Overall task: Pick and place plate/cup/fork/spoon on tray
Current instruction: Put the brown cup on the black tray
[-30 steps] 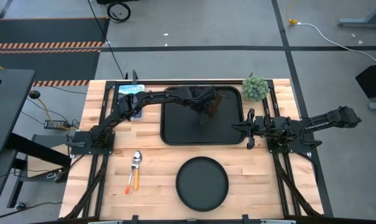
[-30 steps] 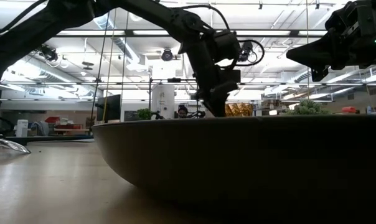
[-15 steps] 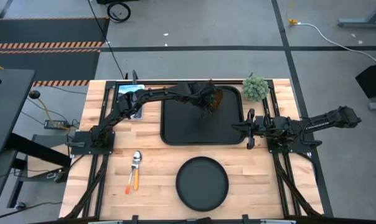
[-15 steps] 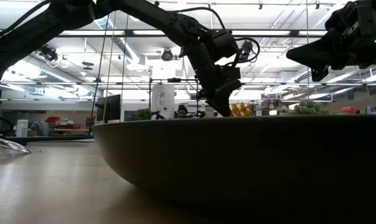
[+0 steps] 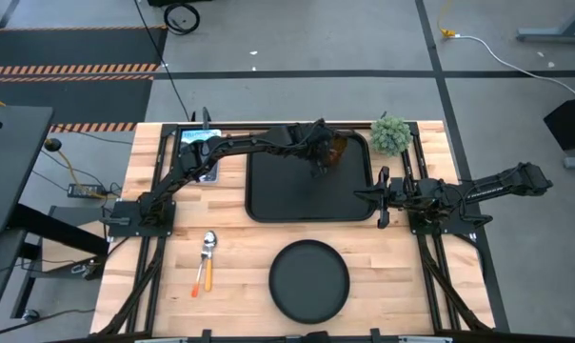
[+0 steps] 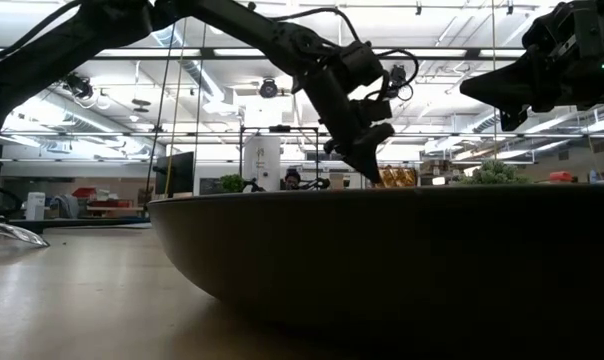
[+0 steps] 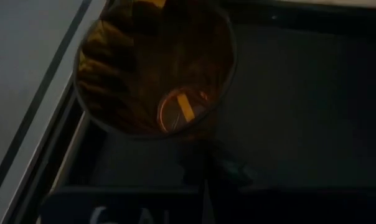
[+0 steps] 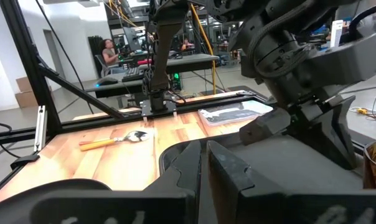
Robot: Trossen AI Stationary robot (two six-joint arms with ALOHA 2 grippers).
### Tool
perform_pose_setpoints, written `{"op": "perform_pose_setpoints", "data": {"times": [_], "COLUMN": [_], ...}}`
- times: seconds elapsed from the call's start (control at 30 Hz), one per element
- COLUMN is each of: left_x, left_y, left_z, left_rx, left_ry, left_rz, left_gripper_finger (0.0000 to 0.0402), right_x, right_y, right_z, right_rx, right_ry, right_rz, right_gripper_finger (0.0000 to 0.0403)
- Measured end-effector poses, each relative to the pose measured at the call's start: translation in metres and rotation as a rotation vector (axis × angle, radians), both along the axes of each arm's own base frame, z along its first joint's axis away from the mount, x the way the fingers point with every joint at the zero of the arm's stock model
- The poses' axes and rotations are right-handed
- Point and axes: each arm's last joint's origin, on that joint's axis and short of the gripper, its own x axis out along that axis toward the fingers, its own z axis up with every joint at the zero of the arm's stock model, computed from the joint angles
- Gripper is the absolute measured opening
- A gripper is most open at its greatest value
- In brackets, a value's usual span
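1. high view: the left claw (image 5: 320, 152) reaches over the far right corner of the large black rectangular tray (image 5: 278, 191), at the small amber-brown translucent cup (image 5: 335, 149); whether it grasps the cup cannot be told.
2. left wrist view: looks into the cup's (image 7: 154, 74) open mouth, the cup sitting on the tray floor (image 7: 300, 112) near its rim; that claw's fingers show dark along the bottom.
3. right claw (image 5: 381, 197) waits off the tray's right edge; its finger spacing cannot be told.
4. the round matte black plate (image 5: 309, 280) lies on the wooden worktop (image 5: 240, 276) near the front edge; in the low view it (image 6: 382, 260) blocks the tray.
5. the orange-handled spoon (image 5: 208, 255) and orange-handled fork (image 5: 199, 278) lie together left of the plate; the right wrist view shows the spoon (image 8: 116, 140) from the side.
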Motion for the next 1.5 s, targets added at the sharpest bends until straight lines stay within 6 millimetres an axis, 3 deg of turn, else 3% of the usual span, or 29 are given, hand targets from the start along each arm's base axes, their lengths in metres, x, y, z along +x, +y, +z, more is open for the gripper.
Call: {"op": "perform_pose_setpoints", "data": {"times": [0.3, 0.77, 1.07, 1.5], "left_x": [-0.014, 0.001, 0.008, -0.004], "left_y": [0.001, -0.001, 0.001, 0.025], "left_z": [-0.007, 0.001, -0.015, -0.017], "left_rx": [-0.085, -0.073, -0.065, -0.067], "left_ry": [0.134, -0.048, -0.055, -0.009], "left_rz": [0.026, 0.04, 0.032, 0.11], "left_gripper_finger": [0.0016, 0.0016, 0.0016, 0.0016], "right_x": [0.0, 0.0, 0.0, 0.0], "right_y": [0.0, 0.0, 0.0, 0.0], "right_z": [0.0, 0.0, 0.0, 0.0], "right_rx": [0.0, 0.0, 0.0, 0.0], "right_ry": [0.0, 0.001, 0.0, 0.001], "right_rz": [0.0, 0.0, 0.0, 0.0], "right_gripper_finger": [0.0034, 0.0034, 0.0034, 0.0034]}}
